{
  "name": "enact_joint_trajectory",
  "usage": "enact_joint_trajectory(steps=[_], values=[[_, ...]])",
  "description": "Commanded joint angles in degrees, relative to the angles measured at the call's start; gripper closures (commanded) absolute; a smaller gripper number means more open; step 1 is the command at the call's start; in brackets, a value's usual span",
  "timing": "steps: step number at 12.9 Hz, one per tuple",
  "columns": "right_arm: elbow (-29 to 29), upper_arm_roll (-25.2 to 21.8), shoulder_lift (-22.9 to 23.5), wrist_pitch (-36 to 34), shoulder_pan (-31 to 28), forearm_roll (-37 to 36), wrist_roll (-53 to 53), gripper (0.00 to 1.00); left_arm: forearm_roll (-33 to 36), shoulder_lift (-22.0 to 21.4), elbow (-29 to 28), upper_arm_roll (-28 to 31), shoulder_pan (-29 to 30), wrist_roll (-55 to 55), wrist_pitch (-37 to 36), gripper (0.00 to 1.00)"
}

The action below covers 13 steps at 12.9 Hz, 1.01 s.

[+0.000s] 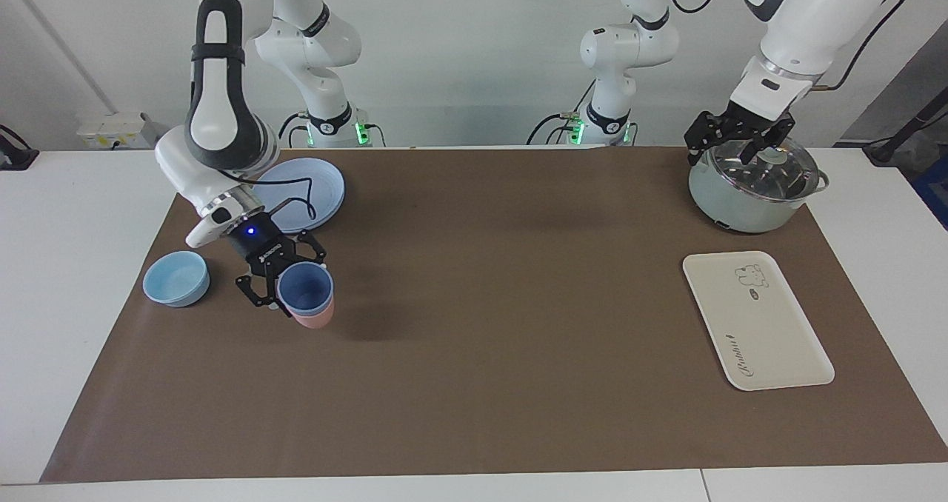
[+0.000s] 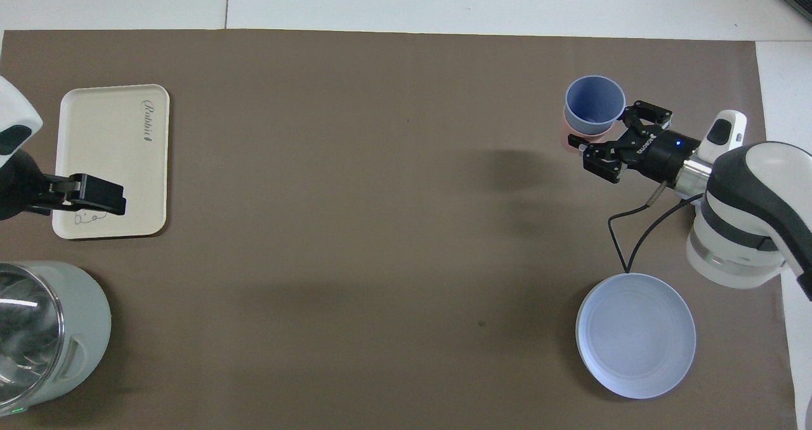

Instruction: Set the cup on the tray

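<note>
The table (image 1: 474,413) is long, and the main risk lies in its length: the tray (image 1: 757,319) sits at the left arm's end, while the cup (image 1: 305,287) is well apart from it at the right arm's end, so a carry across or a handover looks necessary, and either gives room for a drop or a tilt. The pot (image 1: 752,185) stands just nearer the robots than the tray, and the left gripper (image 1: 740,135) is high over the tray's near end; whether its fingers are parted I cannot tell, and a careless swing back from the tray could knock the pot. The plate (image 1: 304,191) and the light-blue bowl (image 1: 176,278) flank the right arm's working space and could be clipped by its elbow or cable. The right gripper (image 1: 285,283) has closed on the cup and holds it. The smallest matter is the likeliest fault: the cup is nested in a salmon-pink cup (image 1: 315,317), and the lift has brought both up together.
</note>
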Motion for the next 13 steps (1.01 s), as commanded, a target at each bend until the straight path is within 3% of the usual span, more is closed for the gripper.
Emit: enact_joint_trajectory(steps=[1,4,7,10,13], values=[[0.03,0.1,-3.5,-0.49,0.96,-13.89,13.55,1.0,-0.89,-3.09,-4.66,0.39,-2.45,-1.43,1.72,0.0],[2.13,0.1,-5.26,-1.1,4.3,-31.82,31.3,1.0,-15.08,-4.14,-7.73,0.39,-3.25,-4.14,7.06,0.0],[5.38,0.19,-5.27,-3.64,8.43,-47.13,46.61,1.0,-24.76,-3.27,-8.0,0.39,-7.64,-9.68,11.02,0.0],[6.98,0.19,-5.18,-5.84,13.08,-56.47,56.12,1.0,-37.16,-1.95,-10.37,0.39,-13.17,-12.94,21.2,0.0],[8.03,0.19,-5.18,-7.42,17.74,-63.76,65.6,1.0,-43.76,3.31,-9.94,0.39,-20.1,-17.68,35.24,0.0]])
